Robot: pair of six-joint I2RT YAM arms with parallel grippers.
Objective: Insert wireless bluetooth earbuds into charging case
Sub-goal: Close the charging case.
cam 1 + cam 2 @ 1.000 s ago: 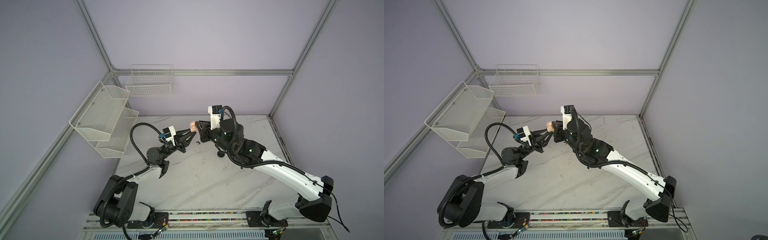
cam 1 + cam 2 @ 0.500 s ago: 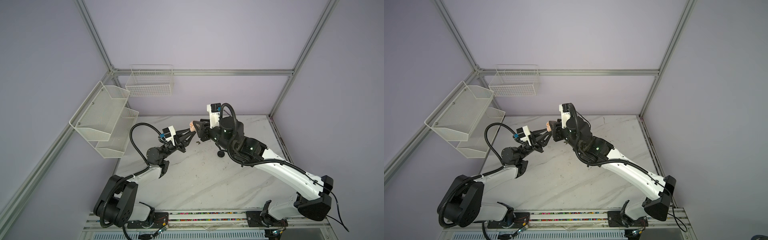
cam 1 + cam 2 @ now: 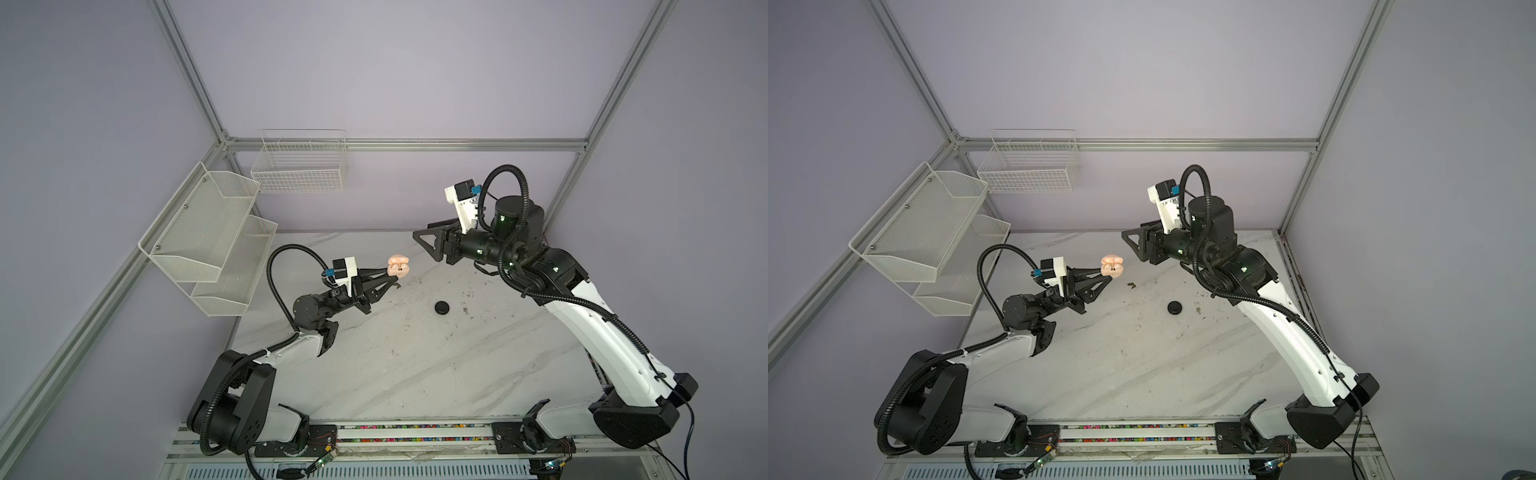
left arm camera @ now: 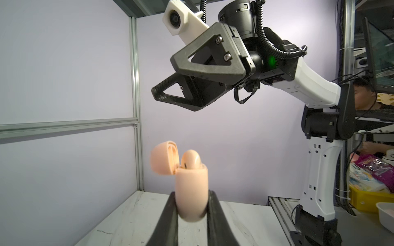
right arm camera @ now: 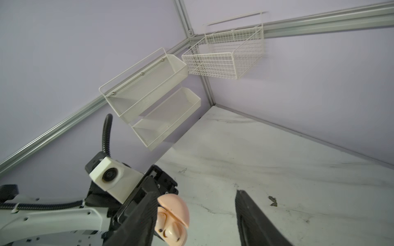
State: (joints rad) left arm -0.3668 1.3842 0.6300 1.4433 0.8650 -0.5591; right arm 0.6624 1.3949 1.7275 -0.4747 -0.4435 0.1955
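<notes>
My left gripper (image 3: pixel 394 277) (image 3: pixel 1108 275) (image 4: pixel 191 202) is shut on the body of a pale pink charging case (image 3: pixel 398 266) (image 3: pixel 1111 265) (image 4: pixel 191 191), held up above the table. The lid (image 4: pixel 162 157) (image 5: pixel 177 208) stands open. Pale pink earbuds (image 5: pixel 172 232) (image 4: pixel 191 159) sit in its wells. My right gripper (image 3: pixel 424 235) (image 3: pixel 1133 232) (image 4: pixel 163 77) (image 5: pixel 196 196) is open and holds nothing. It hangs above and to the right of the case, apart from it.
A black round case (image 3: pixel 443 308) (image 3: pixel 1176 308) lies shut on the marble table (image 3: pixel 415 374). A brownish speck (image 3: pixel 1131 285) (image 5: pixel 273 201) lies near the held case. Two white mesh shelves (image 3: pixel 208 232) and a wire basket (image 3: pixel 299 166) hang on the left and back walls.
My right gripper has opened and drawn back to the right and upward, away from the pink case. My left gripper has kept the case almost still.
</notes>
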